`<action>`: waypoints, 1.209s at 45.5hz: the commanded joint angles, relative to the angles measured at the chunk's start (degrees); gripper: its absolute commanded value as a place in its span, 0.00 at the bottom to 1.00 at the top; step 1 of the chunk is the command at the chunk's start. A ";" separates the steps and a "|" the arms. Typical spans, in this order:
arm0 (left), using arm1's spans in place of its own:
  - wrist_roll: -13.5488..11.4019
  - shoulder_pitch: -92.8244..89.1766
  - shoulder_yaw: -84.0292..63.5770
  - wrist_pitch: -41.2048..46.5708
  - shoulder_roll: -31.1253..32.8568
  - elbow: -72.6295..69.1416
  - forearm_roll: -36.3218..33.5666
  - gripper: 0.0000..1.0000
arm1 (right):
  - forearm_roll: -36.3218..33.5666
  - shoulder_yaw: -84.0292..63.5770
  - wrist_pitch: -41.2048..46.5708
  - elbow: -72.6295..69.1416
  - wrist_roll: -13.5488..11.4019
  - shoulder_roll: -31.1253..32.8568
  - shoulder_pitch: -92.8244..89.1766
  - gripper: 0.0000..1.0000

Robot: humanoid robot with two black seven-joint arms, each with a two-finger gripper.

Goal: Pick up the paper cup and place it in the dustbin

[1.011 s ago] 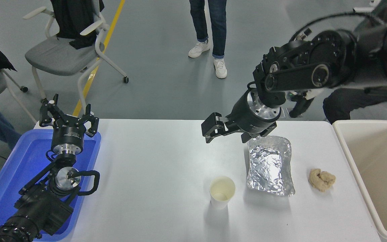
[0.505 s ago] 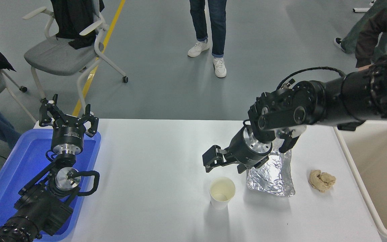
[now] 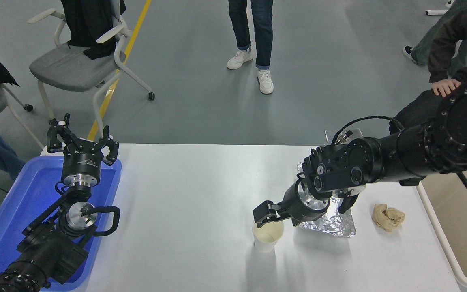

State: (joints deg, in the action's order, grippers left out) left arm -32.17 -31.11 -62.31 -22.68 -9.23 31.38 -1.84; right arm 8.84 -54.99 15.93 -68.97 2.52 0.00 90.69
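white paper cup (image 3: 266, 238) upright, open; cream dustbin (image 3: 458, 259) right

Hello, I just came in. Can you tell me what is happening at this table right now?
The robot's right arm reaches over the white table, with its tool at the far rim of the upright paper cup. The cup stands on the table, not lifted. Beside it lie a silver foil tray and a crumpled paper wad. The dustbin waits at the table's right end. The left tool is parked, open, above a blue tray.
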 commanded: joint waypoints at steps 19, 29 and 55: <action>0.09 0.00 0.00 0.00 0.00 -0.01 0.00 0.99 | 3.99 -0.20 -3.01 5.07 0.56 0.00 -6.49 0.00; 0.09 0.00 0.00 0.00 0.00 -0.01 -0.09 0.99 | 3.81 -0.91 -2.83 3.93 0.47 0.00 -4.12 0.00; 0.18 0.26 -0.18 0.00 -0.26 -0.01 -0.09 0.99 | -0.40 -5.39 5.95 -22.17 0.03 9.57 33.22 0.00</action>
State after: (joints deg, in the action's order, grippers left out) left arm -32.07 -30.93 -62.40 -22.68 -9.43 31.38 -1.93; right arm 10.16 -58.50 16.30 -80.37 2.80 3.21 105.96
